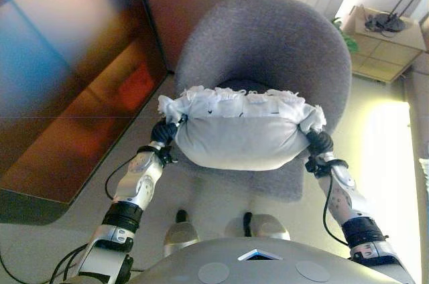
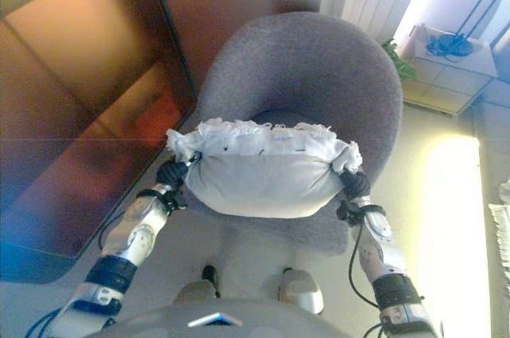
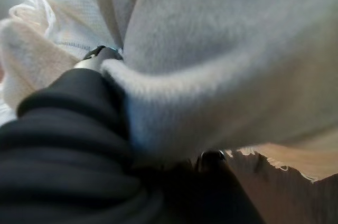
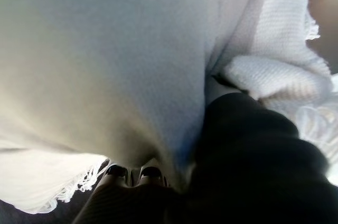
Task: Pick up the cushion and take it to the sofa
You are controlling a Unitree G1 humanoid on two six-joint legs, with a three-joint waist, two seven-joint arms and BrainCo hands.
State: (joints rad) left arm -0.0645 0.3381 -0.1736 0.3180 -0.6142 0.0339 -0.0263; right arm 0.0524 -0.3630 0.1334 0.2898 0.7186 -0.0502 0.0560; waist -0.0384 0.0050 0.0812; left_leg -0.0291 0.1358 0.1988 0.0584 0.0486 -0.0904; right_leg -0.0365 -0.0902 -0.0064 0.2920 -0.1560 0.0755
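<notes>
A white cushion (image 1: 238, 133) with frilled edges hangs between my two hands, lifted just above the seat of a round grey armchair (image 1: 268, 43). My left hand (image 1: 164, 131) grips its left end; in the left wrist view the thumb (image 3: 100, 55) and a fingertip (image 3: 211, 156) pinch a fold of the cushion (image 3: 222, 49). My right hand (image 1: 320, 142) grips the right end; in the right wrist view its fingertips (image 4: 129, 174) are curled under the cushion (image 4: 105, 60). No sofa is in view.
A large dark glossy panel (image 1: 67, 96) stands close on the left. A small cabinet (image 1: 382, 43) with a black lamp base and a green plant (image 1: 345, 36) are at the back right. Pale floor (image 1: 385, 163) lies right of the armchair.
</notes>
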